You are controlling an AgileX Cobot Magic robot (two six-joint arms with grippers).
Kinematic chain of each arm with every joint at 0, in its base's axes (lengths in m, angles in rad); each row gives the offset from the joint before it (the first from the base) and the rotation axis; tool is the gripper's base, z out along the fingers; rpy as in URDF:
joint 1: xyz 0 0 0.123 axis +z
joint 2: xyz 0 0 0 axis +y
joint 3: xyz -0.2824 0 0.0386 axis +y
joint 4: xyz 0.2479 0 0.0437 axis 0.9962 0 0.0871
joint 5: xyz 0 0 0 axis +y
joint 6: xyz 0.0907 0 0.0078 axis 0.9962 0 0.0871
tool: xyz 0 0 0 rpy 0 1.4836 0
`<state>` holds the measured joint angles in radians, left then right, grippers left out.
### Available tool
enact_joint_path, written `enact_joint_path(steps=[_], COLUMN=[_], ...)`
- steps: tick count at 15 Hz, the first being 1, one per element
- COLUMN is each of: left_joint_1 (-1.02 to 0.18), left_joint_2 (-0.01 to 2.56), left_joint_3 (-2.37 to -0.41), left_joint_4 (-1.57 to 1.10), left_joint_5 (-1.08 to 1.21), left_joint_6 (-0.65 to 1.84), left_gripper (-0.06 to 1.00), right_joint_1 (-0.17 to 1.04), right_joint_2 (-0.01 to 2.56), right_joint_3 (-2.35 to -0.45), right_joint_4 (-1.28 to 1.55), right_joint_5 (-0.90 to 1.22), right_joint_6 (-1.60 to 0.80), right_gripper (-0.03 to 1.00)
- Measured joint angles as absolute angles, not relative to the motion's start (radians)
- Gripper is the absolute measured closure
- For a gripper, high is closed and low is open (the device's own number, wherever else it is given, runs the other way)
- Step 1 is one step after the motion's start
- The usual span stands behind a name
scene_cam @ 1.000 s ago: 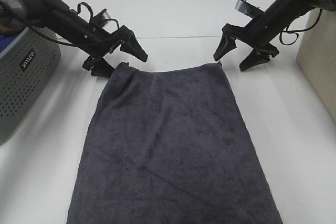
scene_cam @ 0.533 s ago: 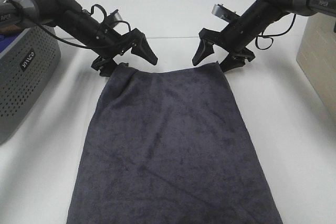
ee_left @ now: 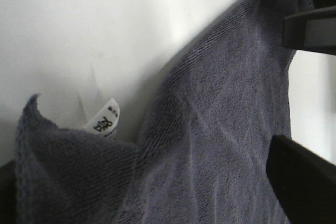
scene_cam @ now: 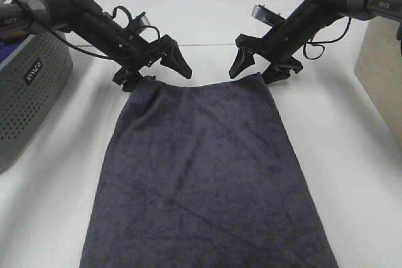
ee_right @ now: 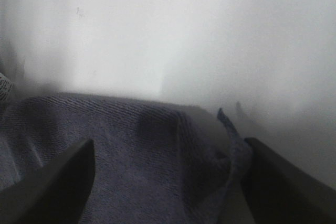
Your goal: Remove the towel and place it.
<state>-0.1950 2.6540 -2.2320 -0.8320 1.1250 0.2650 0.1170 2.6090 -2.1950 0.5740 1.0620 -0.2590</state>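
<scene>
There was one towel (scene_cam: 207,174), two grippers, one basket and one box. The dark grey towel lay spread flat on the white table (scene_cam: 352,174), filling the centre and lower part of the high view, with its far edge across the middle of the frame.

The left gripper (scene_cam: 155,77) reached in from the upper left, angled down at the towel's far left corner. Its jaws stood wide apart and straddled that corner. The left wrist view showed the cloth (ee_left: 210,129) rumpled between the fingers, with a small white tag (ee_left: 103,120) at the corner.

The right gripper (scene_cam: 252,77) came in from the upper right, tilted down at the far right corner. Its jaws were also apart, one finger on each side of the raised corner (ee_right: 231,135), not clamped.

A grey perforated basket (scene_cam: 31,92) stood at the left edge and a beige box (scene_cam: 380,73) at the right edge, both apart from the towel.
</scene>
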Motion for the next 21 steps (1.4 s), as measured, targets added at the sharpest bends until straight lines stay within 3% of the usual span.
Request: enact_joint_path(steps=[7,10,12,14,17,18,20,21], left_joint_1=[-0.196,-0.199,-0.199,-0.199,-0.199,-0.199,-0.199,-0.199], left_joint_2=[2.654,2.651,2.653,2.662,2.672,2.673,2.673,2.673], left_joint_3=[-2.232,-2.232,-2.232,-2.231,-2.229,-2.227,-2.227,-2.227], left_joint_4=[-0.829,-0.810,-0.787,-0.768,-0.754,-0.752,-0.749,-0.746], left_joint_5=[1.124,1.119,1.105,1.082,1.067,1.062,1.046,1.035], left_joint_6=[0.266,0.266,0.266,0.266,0.266,0.266,0.267,0.283], left_gripper=[-0.03,0.02,0.19,0.44,0.79,0.86,0.89,0.89], right_joint_1=[0.117,0.117,0.117,0.117,0.117,0.117,0.117,0.117], right_joint_2=[2.609,2.615,2.619,2.620,2.620,2.620,2.620,2.620], right_joint_3=[-2.195,-2.195,-2.195,-2.194,-2.194,-2.194,-2.194,-2.194], right_joint_4=[0.573,0.565,0.565,0.567,0.573,0.573,0.573,0.573], right_joint_5=[1.052,1.046,1.044,1.044,1.044,1.044,1.044,1.044], right_joint_6=[-0.259,-0.258,-0.258,-0.258,-0.258,-0.258,-0.258,-0.258], right_gripper=[0.24,0.35,0.50,0.65,0.73,0.75,0.84,0.96])
